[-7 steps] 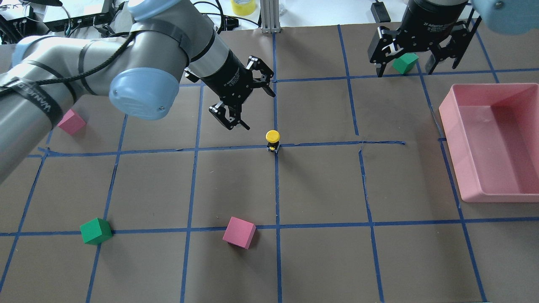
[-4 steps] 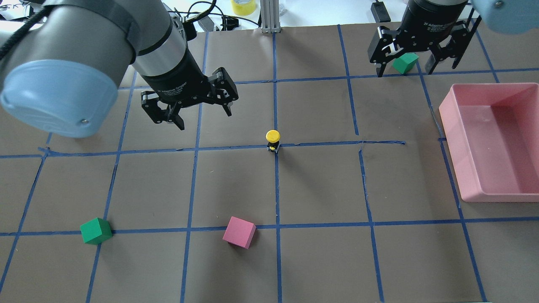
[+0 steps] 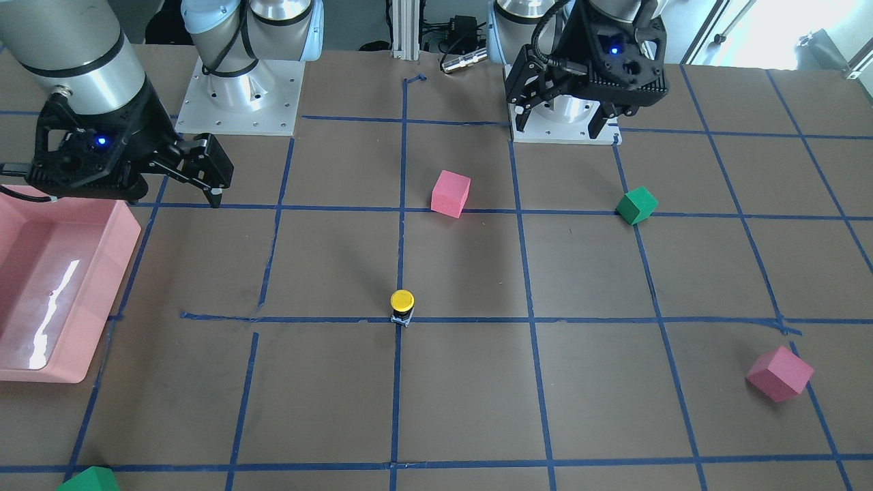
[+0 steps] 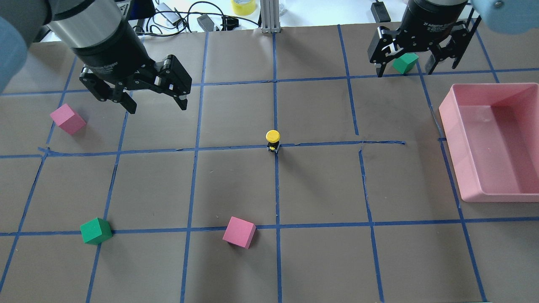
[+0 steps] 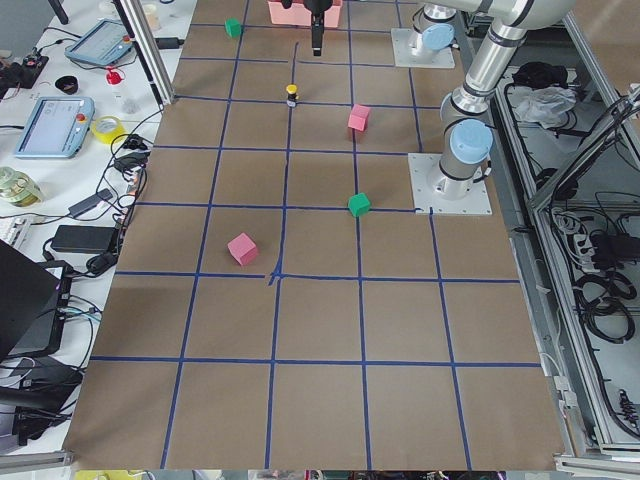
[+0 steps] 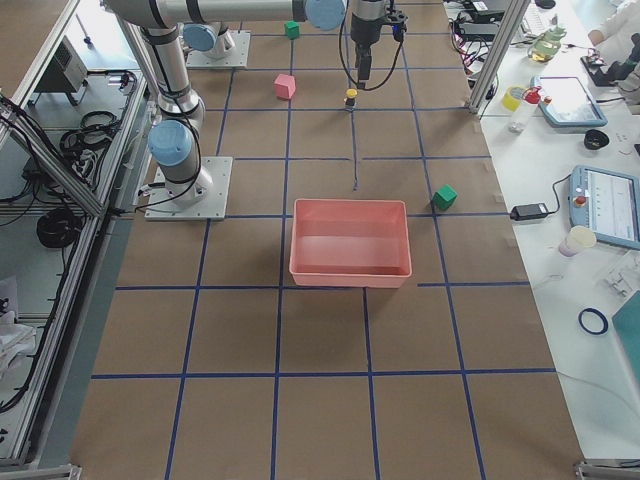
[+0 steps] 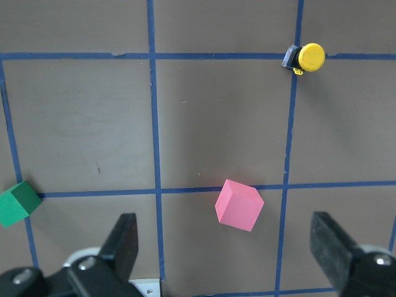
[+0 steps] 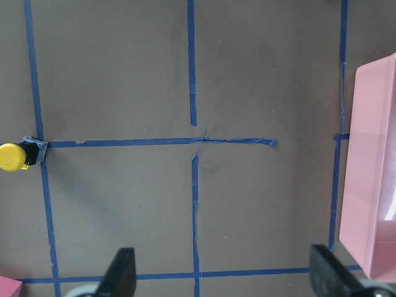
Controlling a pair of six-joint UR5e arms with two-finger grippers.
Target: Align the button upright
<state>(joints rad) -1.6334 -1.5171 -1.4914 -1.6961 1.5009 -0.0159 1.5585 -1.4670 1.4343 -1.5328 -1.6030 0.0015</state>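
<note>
Overhead: button (image 4: 273, 141) stands upright where tape lines (image 4: 236, 147) cross, well apart from the pink tray (image 4: 452, 151). Left gripper (image 4: 157, 108) is farther from the tray, right gripper (image 4: 414, 72) near it. Wrist views: both sets of fingers (image 7: 127, 244) spread wide, gripping nothing (button sits clear of both).

In the overhead view the right claw (image 4: 417, 69) hides part of a green cube (image 4: 405, 62), and the pink bin (image 4: 454, 139) runs off the right edge. From the front, that cube is cut by the bottom edge and the bin by the left. The right wrist view clips the button (image 8: 13, 156) at its left edge and shows only a corner of a pink cube (image 8: 6, 288). The left wrist view cuts a second green cube (image 7: 18, 203) at its left edge. In both side views the button is too small to make out its base.
</note>
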